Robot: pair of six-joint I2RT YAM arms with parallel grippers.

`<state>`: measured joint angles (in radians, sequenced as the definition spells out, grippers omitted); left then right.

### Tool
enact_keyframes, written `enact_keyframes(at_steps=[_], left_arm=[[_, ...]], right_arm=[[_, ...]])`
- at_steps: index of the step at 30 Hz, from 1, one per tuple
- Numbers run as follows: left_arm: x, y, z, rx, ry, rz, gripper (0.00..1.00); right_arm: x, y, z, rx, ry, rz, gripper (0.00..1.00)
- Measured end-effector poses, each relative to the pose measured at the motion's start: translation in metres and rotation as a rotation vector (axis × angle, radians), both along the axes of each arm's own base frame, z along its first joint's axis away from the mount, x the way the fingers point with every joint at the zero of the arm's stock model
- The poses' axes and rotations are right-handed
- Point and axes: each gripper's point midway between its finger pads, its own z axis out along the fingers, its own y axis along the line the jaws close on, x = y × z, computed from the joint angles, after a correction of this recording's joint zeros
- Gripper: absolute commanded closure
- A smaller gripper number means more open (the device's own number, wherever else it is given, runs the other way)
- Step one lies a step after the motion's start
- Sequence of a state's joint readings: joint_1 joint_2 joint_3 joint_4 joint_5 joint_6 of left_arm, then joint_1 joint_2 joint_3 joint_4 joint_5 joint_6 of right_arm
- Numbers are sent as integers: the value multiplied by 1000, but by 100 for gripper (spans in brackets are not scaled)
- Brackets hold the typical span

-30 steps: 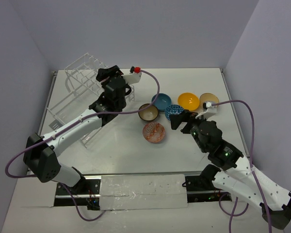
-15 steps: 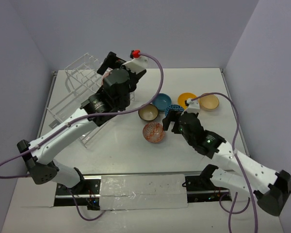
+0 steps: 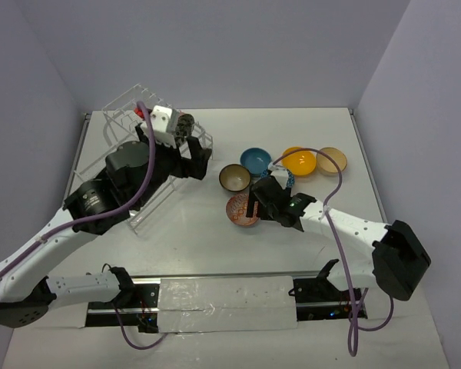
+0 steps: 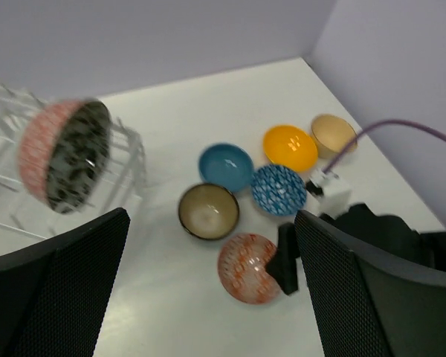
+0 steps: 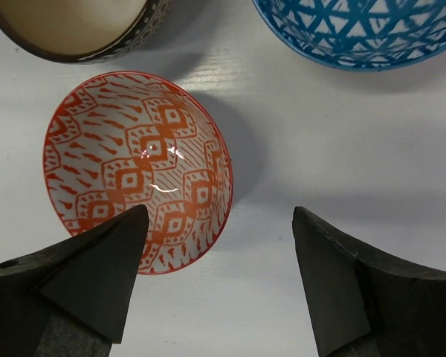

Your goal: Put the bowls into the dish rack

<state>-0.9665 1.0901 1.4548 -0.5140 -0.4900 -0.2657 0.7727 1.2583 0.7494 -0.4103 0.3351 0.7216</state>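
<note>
Just past the tip of one left finger, the salmon-and-grey bowl (image 4: 63, 156) stands on edge among the wires of the dish rack (image 3: 123, 108), its grey patterned inside facing the open counter (image 3: 307, 123). The left fingers (image 4: 67, 290) are spread wide, apart from that bowl and pinching nothing. Six more bowls sit upright on the counter ahead of them, framed by the gap between the two tips. The red-patterned bowl (image 4: 245, 268) is nearest, the dark brown bowl (image 4: 208, 210) with its gold inside just past it, and the teal bowl (image 4: 226, 165) beyond that. The blue-patterned bowl (image 4: 279, 189) sits beside those two, with the orange-yellow bowl (image 4: 290, 147) and the tan bowl (image 4: 333, 134) farthest out, side by side.

The right fingers (image 5: 74, 282) are spread too, pinching nothing. They hang over the red-patterned bowl. Most of it lies ahead of the finger on the left of the wrist view, and its rim reaches into the gap between the tips. Whether that finger touches the rim cannot be told. Beyond the same finger shows the edge of the dark brown bowl. Beyond the other finger lies the blue-patterned bowl, with bare counter between it and the red one.
</note>
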Motion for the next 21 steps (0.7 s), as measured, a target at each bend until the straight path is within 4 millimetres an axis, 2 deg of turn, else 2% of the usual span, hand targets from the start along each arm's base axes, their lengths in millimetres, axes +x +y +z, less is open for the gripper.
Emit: enact_keyframes(at_steps=[2,5,7,8,9,13,16,18,21], left_arm=[[-5,-9,-26,-9,66,-34,1],[-11,-19,-84,34,189,-61,1],[-17,-22,-120,64,270,-72,1],[-20,-23,-134,74,304,-77,1],[-23,-24,-146,77,333,-84,1],[-33,-27,-175,68,418,-95,1],[-36,-28,-187,57,454,-90,1],[-36,-30,-191,40,465,-86,1],[-34,-35,-196,25,477,-82,1]], right_arm=[[0,2,-8,-4,25,-4,19],[-2,4,-19,-16,57,-11,23],[-2,4,-26,-22,74,-17,31],[-2,5,-28,-22,79,-19,33],[-2,6,-31,-24,84,-23,39],[-1,7,-35,-25,93,-32,55],[1,8,-34,-15,86,-39,66],[2,8,-34,-12,80,-44,70],[3,9,-33,-9,75,-48,71]])
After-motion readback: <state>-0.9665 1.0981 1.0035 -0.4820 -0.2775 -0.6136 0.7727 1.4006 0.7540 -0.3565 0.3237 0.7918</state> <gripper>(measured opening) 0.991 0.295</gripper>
